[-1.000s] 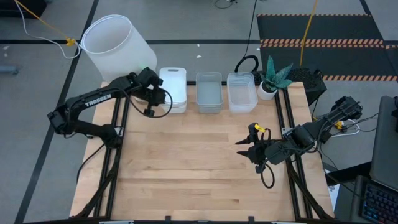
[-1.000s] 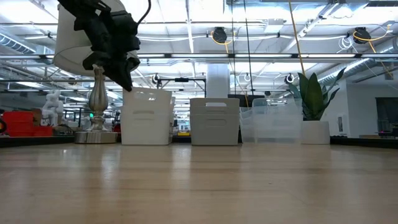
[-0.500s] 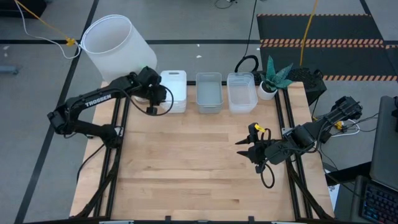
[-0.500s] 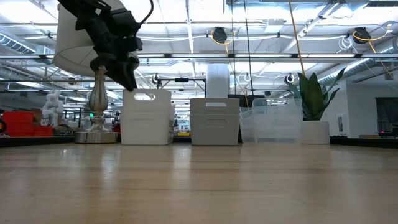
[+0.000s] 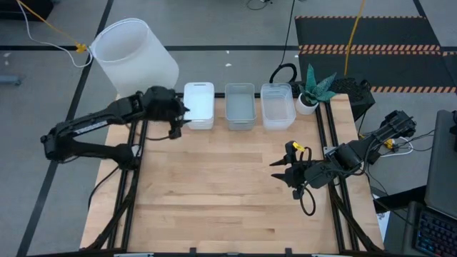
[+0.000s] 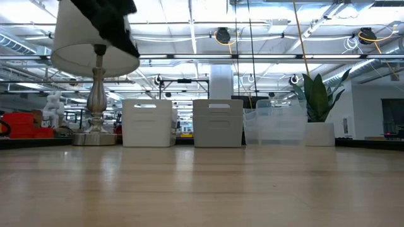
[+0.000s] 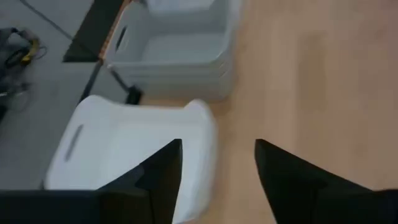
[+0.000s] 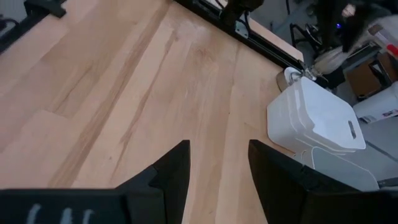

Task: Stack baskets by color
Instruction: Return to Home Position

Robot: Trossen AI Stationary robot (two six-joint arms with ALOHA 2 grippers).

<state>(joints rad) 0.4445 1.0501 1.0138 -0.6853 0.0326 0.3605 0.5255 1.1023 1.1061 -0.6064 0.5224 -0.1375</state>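
Left gripper (image 5: 176, 119), fingers apart and empty, hangs beside the white baskets (image 5: 199, 102) near the lampshade (image 5: 132, 50); right gripper (image 5: 275, 170) likewise spread, well apart.

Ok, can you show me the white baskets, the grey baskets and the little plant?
white baskets (image 5: 199, 101), high view, floor of the top basket
grey baskets (image 5: 239, 107), high view, floor of the top basket
plant (image 5: 317, 84), high view, its leaves
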